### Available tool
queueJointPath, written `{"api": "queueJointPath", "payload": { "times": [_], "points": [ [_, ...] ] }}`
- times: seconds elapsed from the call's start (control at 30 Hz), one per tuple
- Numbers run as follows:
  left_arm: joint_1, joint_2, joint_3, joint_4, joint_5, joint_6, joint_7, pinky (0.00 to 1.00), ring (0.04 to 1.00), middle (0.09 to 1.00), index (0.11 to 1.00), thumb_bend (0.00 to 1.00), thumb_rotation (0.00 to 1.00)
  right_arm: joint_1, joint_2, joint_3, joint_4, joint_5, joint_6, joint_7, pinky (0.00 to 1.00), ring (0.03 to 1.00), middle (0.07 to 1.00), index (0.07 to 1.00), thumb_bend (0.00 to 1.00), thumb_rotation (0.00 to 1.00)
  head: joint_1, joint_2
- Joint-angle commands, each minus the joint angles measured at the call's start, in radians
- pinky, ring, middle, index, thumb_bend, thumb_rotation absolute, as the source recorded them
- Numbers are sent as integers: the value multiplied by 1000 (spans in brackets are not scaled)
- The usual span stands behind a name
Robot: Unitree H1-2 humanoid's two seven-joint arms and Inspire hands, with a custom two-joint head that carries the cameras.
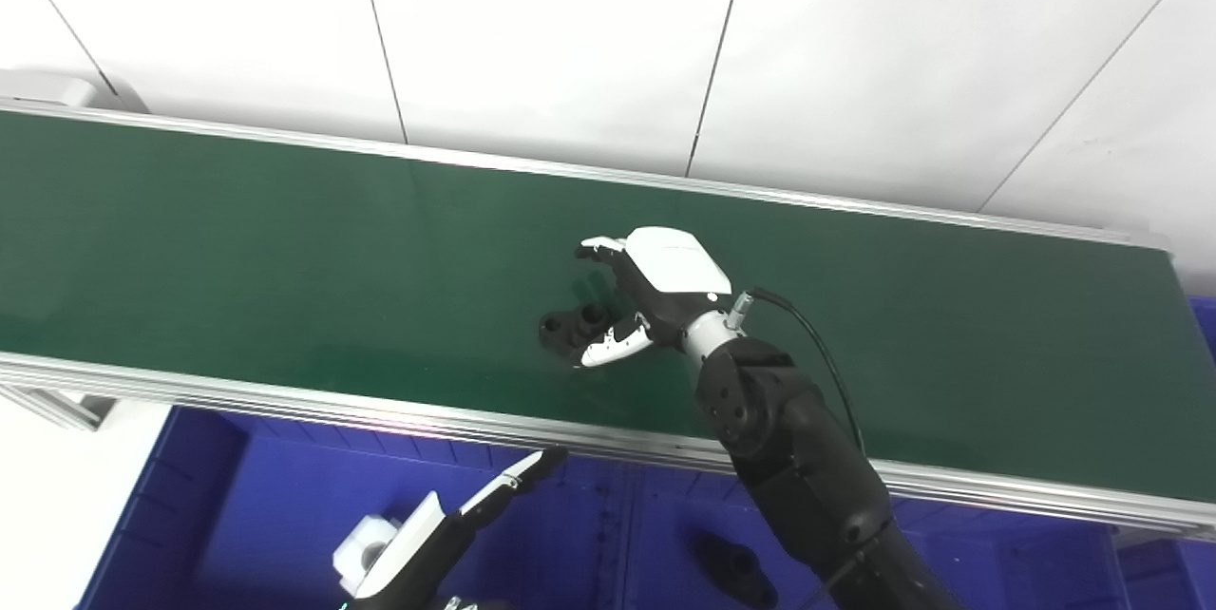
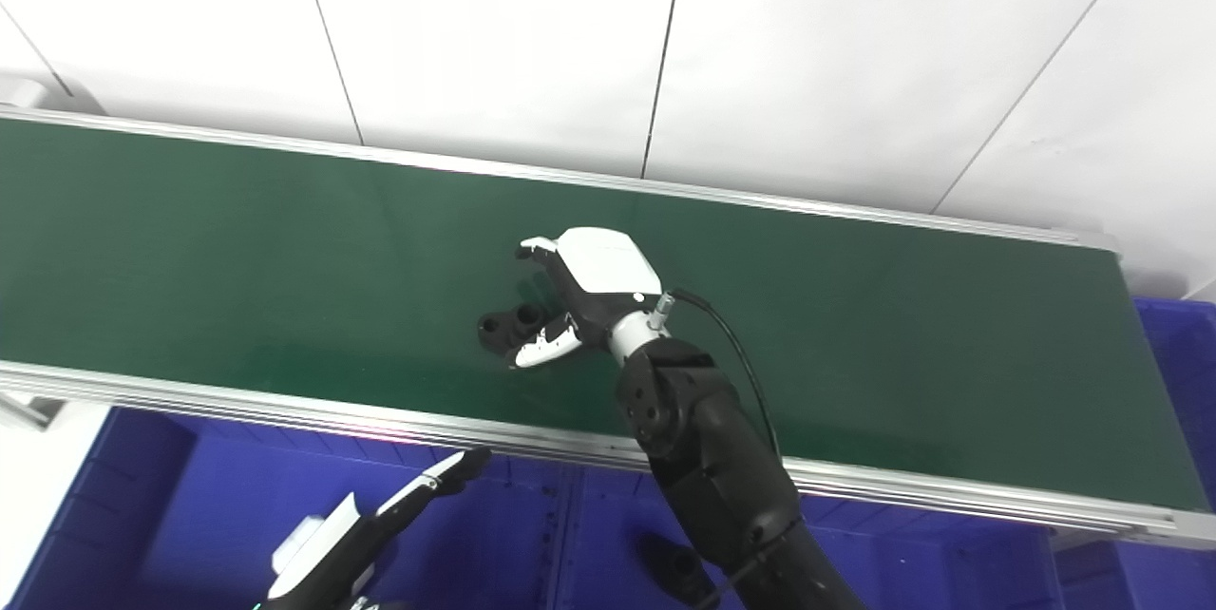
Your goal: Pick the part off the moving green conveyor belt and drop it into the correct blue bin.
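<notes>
Fingers (image 1: pixel 597 249) of the right hand (image 1: pixel 655 292) are spread apart and hold nothing: the upper fingers arch over the far side of the small black moulded part (image 1: pixel 570 325), and the white-tipped thumb (image 1: pixel 608 351) sits at its near right edge. Contact cannot be confirmed from either view; thumb and part appear touching or just short of it.

The part lies on the dark green conveyor belt (image 1: pixel 237 258), toward the belt's near rail and roughly at mid-length. It sits to the left of the right hand's palm, within the open span between fingers and thumb. Its long axis runs roughly along the belt, and two round bosses or holes show on top. Judgement: the grasp closes across the short axis, fingers from the far side and thumb from the near side.

The left hand (image 1: pixel 446 524) hangs below the belt's near rail, over the blue plastic bin (image 1: pixel 218 496), fingers extended and holding nothing. It is well apart from the part; the right hand is clearly the nearer.

Below the belt, a white block-shaped component (image 1: pixel 366 553) lies in that bin beside the left hand, and a second black part (image 1: pixel 736 567) lies in the adjoining blue compartment (image 1: pixel 655 515) to the right. Judgement: the black piece belongs in that right compartment.

Risk: belt travel may carry the part leftward out of the finger span before closure.
</notes>
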Motion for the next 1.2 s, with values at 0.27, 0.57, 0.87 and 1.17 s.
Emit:
{"api": "queueJointPath", "payload": {
  "times": [0.27,0.57,0.87,1.17],
  "points": [
    [12,-15,19,-43,-6,-34,-13,899,926,943,938,809,1000,7,-79,105,-59,-134,18,94,218,301,478,494,529,1,-9,11],
    [11,-21,37,-51,-5,-35,-33,903,931,944,940,807,1000,2,-157,175,-108,-278,-12,201,236,335,422,516,525,0,-17,21],
    [9,-31,57,-51,-14,-32,-54,901,926,941,940,807,1000,11,-176,185,-136,-305,-42,210,229,316,410,519,524,0,-13,23],
    [12,-38,62,-51,-4,-34,-55,901,929,940,941,822,1000,30,-163,118,-276,-279,-16,252,244,333,415,523,524,0,-18,29]
  ]
}}
